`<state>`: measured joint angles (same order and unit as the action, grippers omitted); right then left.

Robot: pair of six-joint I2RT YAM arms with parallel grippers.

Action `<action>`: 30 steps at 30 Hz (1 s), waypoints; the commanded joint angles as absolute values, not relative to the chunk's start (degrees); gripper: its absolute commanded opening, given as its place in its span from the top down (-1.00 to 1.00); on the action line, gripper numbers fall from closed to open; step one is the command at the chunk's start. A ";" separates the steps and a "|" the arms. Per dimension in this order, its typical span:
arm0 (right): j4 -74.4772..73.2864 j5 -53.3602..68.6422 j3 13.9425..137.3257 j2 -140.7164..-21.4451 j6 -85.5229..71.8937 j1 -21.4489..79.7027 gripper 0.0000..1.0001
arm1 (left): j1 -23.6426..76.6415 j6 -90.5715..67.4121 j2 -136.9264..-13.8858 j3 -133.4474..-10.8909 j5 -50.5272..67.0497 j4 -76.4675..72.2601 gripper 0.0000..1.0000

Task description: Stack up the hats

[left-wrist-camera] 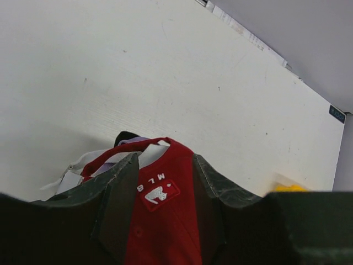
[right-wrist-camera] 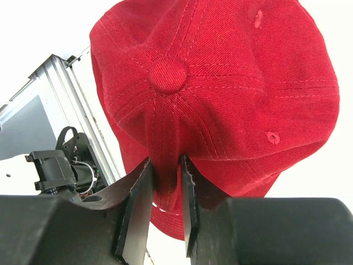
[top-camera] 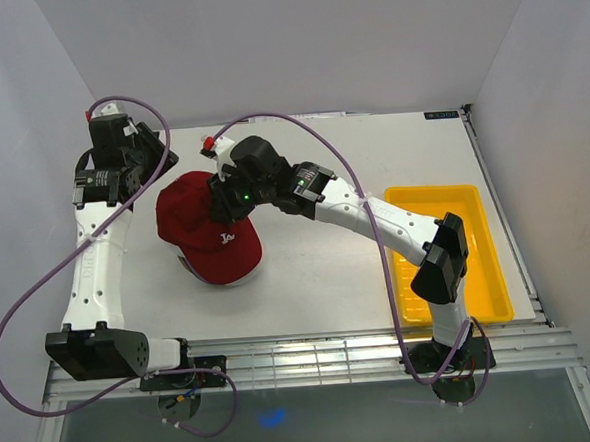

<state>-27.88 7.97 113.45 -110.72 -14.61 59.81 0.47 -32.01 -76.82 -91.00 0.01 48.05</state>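
Right wrist view is showing the right gripper (right-wrist-camera: 165, 160), fingers narrowly apart around a crown fold of the soft dark red fabric cap (right-wrist-camera: 220, 83); pinching or not, I cannot tell. The left gripper (left-wrist-camera: 164, 157) is in the air beyond its back, fingers part open. It is sitting atop the pile of caps (left-wrist-camera: 77, 168); snagging fabric risks dragging it off.

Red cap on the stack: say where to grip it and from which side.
I'd pinch the red cap's crown fabric beside the top button, coming straight down from above: the dome faces up and looks soft enough to fold, while its rim hugs the caps beneath.
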 commanded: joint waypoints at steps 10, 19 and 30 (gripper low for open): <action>-23.82 8.17 113.03 -108.72 -11.69 60.20 0.60 | -1.93 -31.64 -68.91 -80.70 -1.14 49.31 0.10; -24.26 7.56 113.55 -108.81 -10.90 60.21 0.78 | -2.55 -31.46 -68.64 -78.57 -0.35 47.99 0.48; -25.92 5.71 116.10 -108.54 -9.76 60.21 0.84 | -4.66 -32.34 -72.33 -86.91 3.33 48.52 1.00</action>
